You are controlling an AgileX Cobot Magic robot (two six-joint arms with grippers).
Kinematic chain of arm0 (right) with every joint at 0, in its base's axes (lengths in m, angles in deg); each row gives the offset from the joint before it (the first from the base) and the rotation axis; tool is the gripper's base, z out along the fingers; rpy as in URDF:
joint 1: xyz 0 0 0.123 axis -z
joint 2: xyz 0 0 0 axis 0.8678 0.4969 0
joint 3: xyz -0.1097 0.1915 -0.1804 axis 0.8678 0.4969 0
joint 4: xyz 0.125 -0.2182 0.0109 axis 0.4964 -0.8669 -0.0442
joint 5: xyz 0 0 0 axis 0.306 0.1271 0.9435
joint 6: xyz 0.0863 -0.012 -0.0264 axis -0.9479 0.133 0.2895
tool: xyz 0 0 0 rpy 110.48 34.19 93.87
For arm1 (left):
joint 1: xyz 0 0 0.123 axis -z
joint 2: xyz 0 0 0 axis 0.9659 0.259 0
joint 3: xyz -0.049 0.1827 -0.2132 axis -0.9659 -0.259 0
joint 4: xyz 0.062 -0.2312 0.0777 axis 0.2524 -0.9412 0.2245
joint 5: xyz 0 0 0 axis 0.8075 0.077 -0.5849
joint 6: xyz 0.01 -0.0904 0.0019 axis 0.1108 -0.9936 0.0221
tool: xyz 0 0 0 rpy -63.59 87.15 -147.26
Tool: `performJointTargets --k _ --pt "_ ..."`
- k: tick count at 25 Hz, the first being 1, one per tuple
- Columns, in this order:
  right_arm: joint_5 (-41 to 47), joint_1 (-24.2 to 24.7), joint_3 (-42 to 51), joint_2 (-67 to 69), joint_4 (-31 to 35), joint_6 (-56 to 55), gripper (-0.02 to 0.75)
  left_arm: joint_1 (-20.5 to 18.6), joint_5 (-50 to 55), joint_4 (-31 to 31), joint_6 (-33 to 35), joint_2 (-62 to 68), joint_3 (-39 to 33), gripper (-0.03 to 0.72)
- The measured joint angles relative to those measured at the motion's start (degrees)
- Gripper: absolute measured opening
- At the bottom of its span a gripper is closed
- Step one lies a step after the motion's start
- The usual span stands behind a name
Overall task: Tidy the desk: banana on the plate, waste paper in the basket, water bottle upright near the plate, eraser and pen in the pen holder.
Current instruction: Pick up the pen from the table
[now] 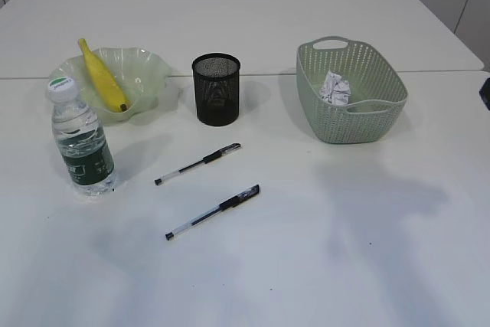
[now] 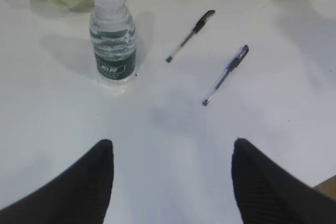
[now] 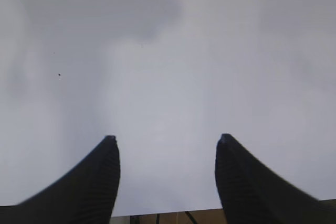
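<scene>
The white worktop [image 1: 321, 227] fills the exterior view, and most of the tidying looks done on it. At the right of the frame the basket [image 1: 351, 91] holds a crumpled ball of waste paper [image 1: 334, 87]; at upper left the plate [image 1: 145, 70] carries the banana [image 1: 102, 76], and the water bottle [image 1: 82, 139] stands upright just beside it. The pen holder [image 1: 216, 88] sits at upper centre; whether the eraser is inside it cannot be told. What remains is two pens lying flat below the holder: the upper pen [image 1: 198, 163] and the lower pen [image 1: 213, 211], both slanting from lower left to upper right. In the left wrist view these pens lie ahead of the left gripper [image 2: 170, 153], whose jaws stand open and empty, toward the upper middle of the frame. The right gripper [image 3: 167, 148] is likewise open and empty, looking only at bare worktop. By my judgement the left arm is the nearer, and its jaws would need to close across a pen's slanted axis.
</scene>
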Motion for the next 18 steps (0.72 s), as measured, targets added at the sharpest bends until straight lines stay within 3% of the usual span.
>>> performJointTargets --k 6,9,13,18 --pt "0.1 0.0 1.4 -3.2 -0.2 -0.1 0.430 0.8 -1.1 -0.8 3.8 4.6 2.2 0.497" --pt "0.1 0.0 1.4 -3.3 -0.2 -0.1 0.430 3.0 -1.1 -0.9 5.6 9.0 5.4 0.496" --pt "0.1 0.0 1.4 -3.3 -0.2 -0.1 0.430 8.8 -1.1 -0.1 5.9 17.3 11.5 0.496" --pt "0.1 0.0 1.4 -3.3 -0.2 -0.1 0.430 18.0 -1.6 7.1 6.1 29.4 20.1 0.496"
